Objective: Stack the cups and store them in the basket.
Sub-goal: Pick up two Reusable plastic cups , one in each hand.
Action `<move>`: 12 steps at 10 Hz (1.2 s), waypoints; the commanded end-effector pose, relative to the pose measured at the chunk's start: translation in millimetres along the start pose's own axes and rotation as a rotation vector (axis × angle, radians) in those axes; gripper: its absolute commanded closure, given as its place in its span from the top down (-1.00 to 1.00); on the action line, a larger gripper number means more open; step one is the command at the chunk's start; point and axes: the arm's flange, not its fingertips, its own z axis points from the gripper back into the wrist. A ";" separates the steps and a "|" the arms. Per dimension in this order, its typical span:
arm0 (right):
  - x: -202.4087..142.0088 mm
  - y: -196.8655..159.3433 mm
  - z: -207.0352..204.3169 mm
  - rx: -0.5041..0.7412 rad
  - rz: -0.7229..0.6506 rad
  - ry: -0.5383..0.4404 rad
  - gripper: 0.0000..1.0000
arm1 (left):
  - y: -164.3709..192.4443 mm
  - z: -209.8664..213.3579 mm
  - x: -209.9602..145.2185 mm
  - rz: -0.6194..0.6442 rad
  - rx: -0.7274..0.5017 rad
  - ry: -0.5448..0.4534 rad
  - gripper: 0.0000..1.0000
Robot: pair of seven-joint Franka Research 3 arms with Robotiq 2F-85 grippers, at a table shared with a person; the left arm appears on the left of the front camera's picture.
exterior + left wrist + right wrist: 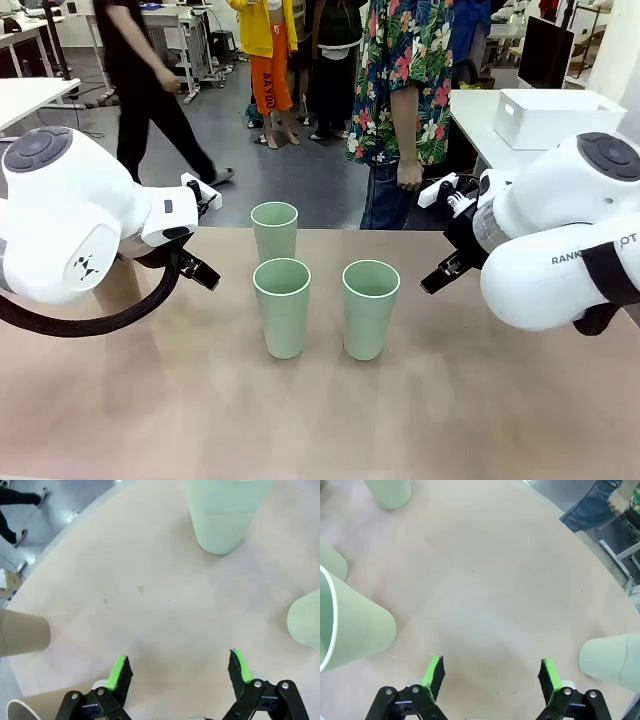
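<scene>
Find three mint cups [282, 305] upright, middle of worktop [320, 430], toward far edge. Note left fingers [120, 672] and right fingers [434, 672] spread wide, empty. Pinch one cup below rim, lift straight, lower centred into neighbour.

We see a pale tan table [150, 420] filling the near scene. At its far edge stands a person in a floral shirt [405, 70] and blue jeans. Far left, a person in black [150, 90] is mid-step on the grey floor [300, 185]. 2 white tables sit beyond, 1 far left [30, 95] and 1 far right [475, 125], with a dark monitor [547, 50] behind the right one.
</scene>
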 end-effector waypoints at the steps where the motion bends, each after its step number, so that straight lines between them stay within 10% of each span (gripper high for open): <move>1: 0.0 0.0 0.0 0.000 0.000 0.000 1.00 | 0.0 0.1 0.1 0.000 0.000 0.000 1.00; 12: 29.4 -23.5 39.5 0.009 -0.012 -0.030 1.00 | 26.5 34.1 28.1 -0.018 -0.024 0.000 1.00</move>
